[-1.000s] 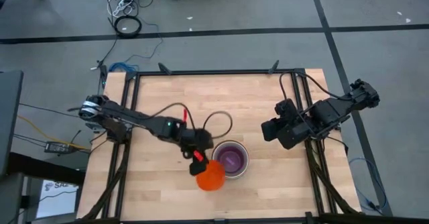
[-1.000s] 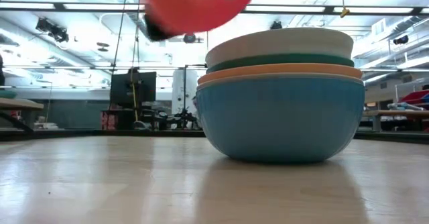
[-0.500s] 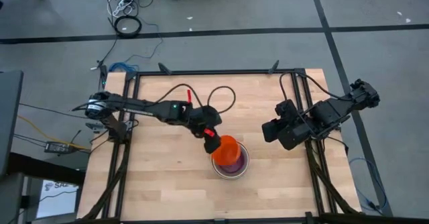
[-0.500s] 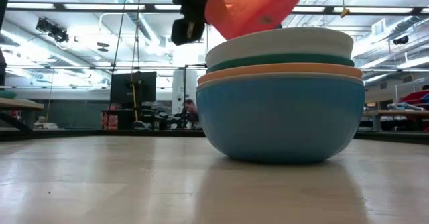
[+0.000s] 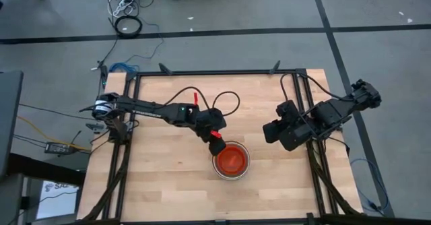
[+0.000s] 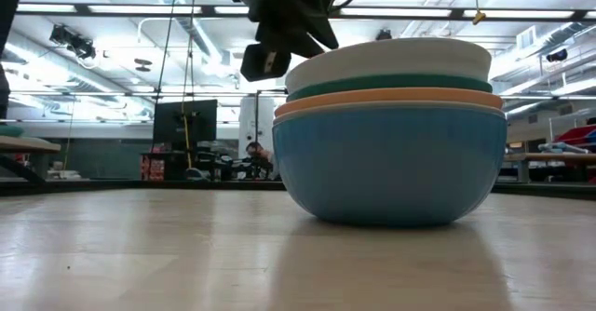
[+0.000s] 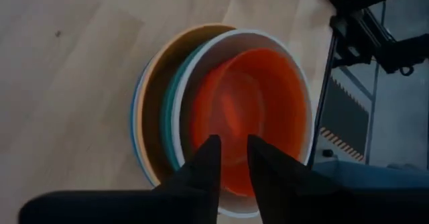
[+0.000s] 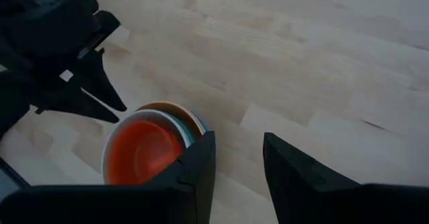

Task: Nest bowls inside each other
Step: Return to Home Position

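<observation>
The bowls stand nested in one stack [image 5: 231, 159] at the table's near middle. In the low view I see blue [image 6: 391, 162] outermost, then orange, teal and white [image 6: 391, 58]. A red-orange bowl [image 7: 258, 110] lies innermost, open side up. My left gripper [image 7: 232, 143] hangs open just above the stack's far-left rim [image 5: 217, 139], slanting down. The red-orange bowl's inside shows through the gap between its fingers. My right gripper [image 8: 239, 143] waits open and raised at the table's right [image 5: 271, 132], holding nothing.
A black metal frame [image 5: 202, 73] runs along the table's edges, with uprights at both sides. Bare wood lies all around the stack, widest toward the far edge and the left. A cable [image 5: 225, 97] loops off my left arm.
My left gripper has carried the red-orange bowl from the stack's near-left side up and toward the far right, over the stack, with the bowl tipped. It has let go. The bowl now sits level inside the white one, covering the purple bowl.
</observation>
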